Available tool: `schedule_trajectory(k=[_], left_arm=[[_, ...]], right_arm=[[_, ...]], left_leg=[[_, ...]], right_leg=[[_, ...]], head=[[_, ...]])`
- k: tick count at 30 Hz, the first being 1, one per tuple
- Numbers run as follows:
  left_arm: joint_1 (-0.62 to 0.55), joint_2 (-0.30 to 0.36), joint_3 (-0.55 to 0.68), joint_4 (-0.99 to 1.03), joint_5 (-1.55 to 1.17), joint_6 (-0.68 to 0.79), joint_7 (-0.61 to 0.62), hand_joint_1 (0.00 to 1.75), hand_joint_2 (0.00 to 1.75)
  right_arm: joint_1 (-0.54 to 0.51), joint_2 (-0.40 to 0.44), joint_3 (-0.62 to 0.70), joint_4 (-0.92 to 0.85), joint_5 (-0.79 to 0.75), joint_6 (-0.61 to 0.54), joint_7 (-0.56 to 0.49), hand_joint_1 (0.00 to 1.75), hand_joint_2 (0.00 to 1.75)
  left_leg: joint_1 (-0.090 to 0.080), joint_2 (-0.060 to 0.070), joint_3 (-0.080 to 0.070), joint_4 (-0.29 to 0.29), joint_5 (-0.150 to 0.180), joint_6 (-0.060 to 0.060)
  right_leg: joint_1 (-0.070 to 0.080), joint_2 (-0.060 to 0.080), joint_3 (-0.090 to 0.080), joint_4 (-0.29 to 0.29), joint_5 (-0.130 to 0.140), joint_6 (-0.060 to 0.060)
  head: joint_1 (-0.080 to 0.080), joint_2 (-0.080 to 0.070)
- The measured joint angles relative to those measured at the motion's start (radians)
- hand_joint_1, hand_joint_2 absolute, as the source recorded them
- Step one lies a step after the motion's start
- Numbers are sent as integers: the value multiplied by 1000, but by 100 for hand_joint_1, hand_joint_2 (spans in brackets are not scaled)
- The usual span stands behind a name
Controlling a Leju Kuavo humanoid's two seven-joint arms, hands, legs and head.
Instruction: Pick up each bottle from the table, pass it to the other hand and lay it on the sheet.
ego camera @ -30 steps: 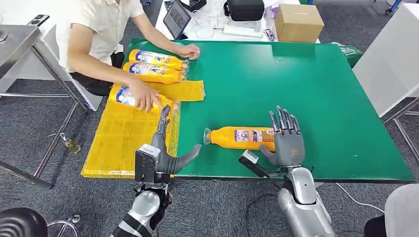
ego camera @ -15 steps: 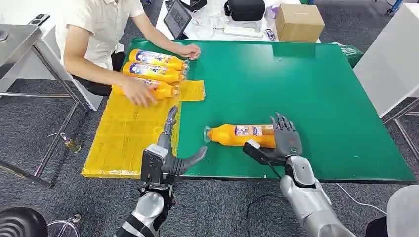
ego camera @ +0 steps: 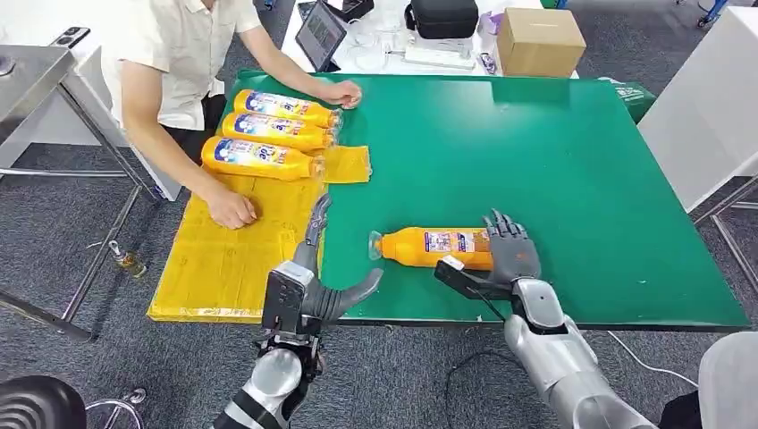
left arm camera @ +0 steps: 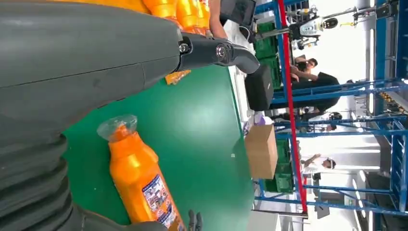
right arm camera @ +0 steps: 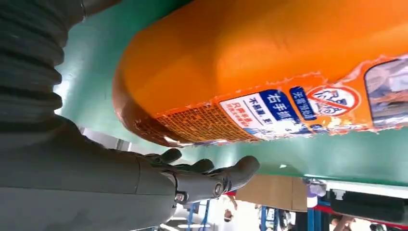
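Note:
An orange bottle (ego camera: 433,246) lies on its side on the green table (ego camera: 536,152), cap pointing toward the yellow sheet (ego camera: 223,259). My right hand (ego camera: 509,255) is at the bottle's base end, fingers stretched out. In the right wrist view the bottle (right arm camera: 269,62) lies close against the palm while the fingers (right arm camera: 211,180) are stretched out beyond it, not closed. My left hand (ego camera: 313,286) is open at the table's front edge, beside the sheet, fingers spread; from its wrist the bottle (left arm camera: 139,178) is seen a short way off. Three more orange bottles (ego camera: 268,131) lie in a row on the sheet's far end.
A person sits at the far left, one hand (ego camera: 231,207) on the sheet and the other (ego camera: 341,92) on the table by the bottle caps. A cardboard box (ego camera: 539,40), a tablet and cables lie on the white desk behind. A metal table (ego camera: 36,85) stands at left.
The person has laid the third bottle in line with the other two and drawn that hand back onto the sheet. My right hand has lowered onto the bottle's base; my left hand has crept to the right.

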Motion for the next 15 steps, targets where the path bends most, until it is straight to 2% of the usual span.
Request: schedule_trajectory(k=[3,4,5,13,14,15], left_arm=[[-6,0,-2,3,0,-5,6,0,175],[-7,0,-2,4,0,-5,7,0,175],[-8,0,-2,5,0,-5,8,0,175],[-17,-2,-2,15,2,-7,9,0,175],[-19,-2,-3,16,3,-7,9,0,175],[-19,-2,-3,17,4,-7,9,0,175]], right_arm=[[-10,-2,20,8,6,-5,0,2,175],[-11,-2,24,10,6,-8,-2,150,175],[-13,-1,29,13,5,-8,-5,175,175],[-45,-5,50,52,-21,48,-31,173,175],[-49,-7,53,57,-22,48,-32,141,175],[-52,-7,54,60,-22,48,-32,126,175]], left_leg=[[0,0,0,0,0,0],[0,0,0,0,0,0],[0,0,0,0,0,0],[0,0,0,0,0,0],[0,0,0,0,0,0],[0,0,0,0,0,0]], right_leg=[[0,0,0,0,0,0],[0,0,0,0,0,0],[0,0,0,0,0,0],[0,0,0,0,0,0],[0,0,0,0,0,0],[0,0,0,0,0,0]], head=[[0,0],[0,0],[0,0],[0,0],[0,0],[0,0]])
